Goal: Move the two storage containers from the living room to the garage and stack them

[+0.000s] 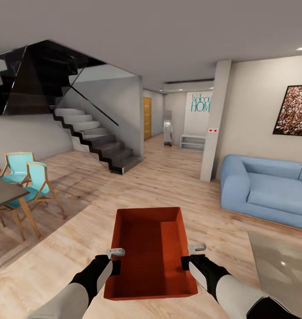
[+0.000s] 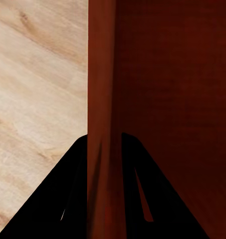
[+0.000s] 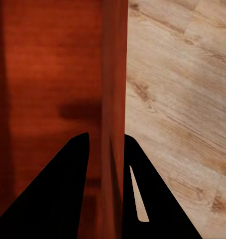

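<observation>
Both grippers pinch opposite side walls of one orange-red storage container (image 1: 151,252): left gripper (image 1: 116,260), right gripper (image 1: 189,256). It hangs over the living room's wood floor (image 1: 168,177); the garage trip and stacking remain.

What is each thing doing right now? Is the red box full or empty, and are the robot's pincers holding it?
Storage container: empty, carried level above the wood floor.
Left pincer: shut on the container's left wall.
Right pincer: shut on the container's right wall.
Blue sofa: nothing on it.
Wooden door down the hall: closed.
</observation>
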You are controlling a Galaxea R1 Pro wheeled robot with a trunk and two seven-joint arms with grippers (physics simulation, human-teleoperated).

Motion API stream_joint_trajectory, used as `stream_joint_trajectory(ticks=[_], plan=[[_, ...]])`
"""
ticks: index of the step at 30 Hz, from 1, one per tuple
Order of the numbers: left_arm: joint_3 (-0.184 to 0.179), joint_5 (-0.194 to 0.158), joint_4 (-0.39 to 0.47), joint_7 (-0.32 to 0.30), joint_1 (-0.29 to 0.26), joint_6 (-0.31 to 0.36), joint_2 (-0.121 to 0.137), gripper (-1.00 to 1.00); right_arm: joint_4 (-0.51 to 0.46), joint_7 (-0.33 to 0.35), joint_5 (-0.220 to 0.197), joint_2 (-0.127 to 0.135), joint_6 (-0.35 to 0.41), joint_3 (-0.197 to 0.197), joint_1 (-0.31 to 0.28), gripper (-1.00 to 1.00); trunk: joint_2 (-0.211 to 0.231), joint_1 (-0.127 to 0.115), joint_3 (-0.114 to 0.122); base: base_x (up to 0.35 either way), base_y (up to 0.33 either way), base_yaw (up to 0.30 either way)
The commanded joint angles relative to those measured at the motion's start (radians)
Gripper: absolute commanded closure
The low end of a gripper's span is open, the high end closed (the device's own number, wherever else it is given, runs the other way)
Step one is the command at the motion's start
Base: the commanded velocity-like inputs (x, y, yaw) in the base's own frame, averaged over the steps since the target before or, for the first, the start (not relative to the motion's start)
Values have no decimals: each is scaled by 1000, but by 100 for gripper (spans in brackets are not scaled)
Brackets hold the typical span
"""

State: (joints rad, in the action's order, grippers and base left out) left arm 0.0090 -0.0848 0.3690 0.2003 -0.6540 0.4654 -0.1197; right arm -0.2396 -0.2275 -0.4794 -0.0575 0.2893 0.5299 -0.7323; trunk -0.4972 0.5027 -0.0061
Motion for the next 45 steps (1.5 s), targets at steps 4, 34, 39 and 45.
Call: stream_joint_trajectory(ticks=[4, 34, 39, 45], plan=[[-7, 14, -6, 24, 1, 9, 11, 100, -15, -6, -10, 1, -27, 19, -1, 100, -1, 1, -1, 322, 0, 0], [-7, 14, -7, 22, 1, 9, 11, 100, -15, -6, -10, 1, -27, 19, -1, 100, -1, 1, -1, 322, 0, 0], [-7, 14, -7, 22, 1, 9, 13, 100, -15, -6, -10, 1, -27, 19, -1, 100, -1, 1, -1, 322, 0, 0], [-7, 14, -7, 22, 1, 9, 14, 100, -15, -6, -10, 1, -27, 19, -1, 100, -1, 1, -1, 322, 0, 0]])
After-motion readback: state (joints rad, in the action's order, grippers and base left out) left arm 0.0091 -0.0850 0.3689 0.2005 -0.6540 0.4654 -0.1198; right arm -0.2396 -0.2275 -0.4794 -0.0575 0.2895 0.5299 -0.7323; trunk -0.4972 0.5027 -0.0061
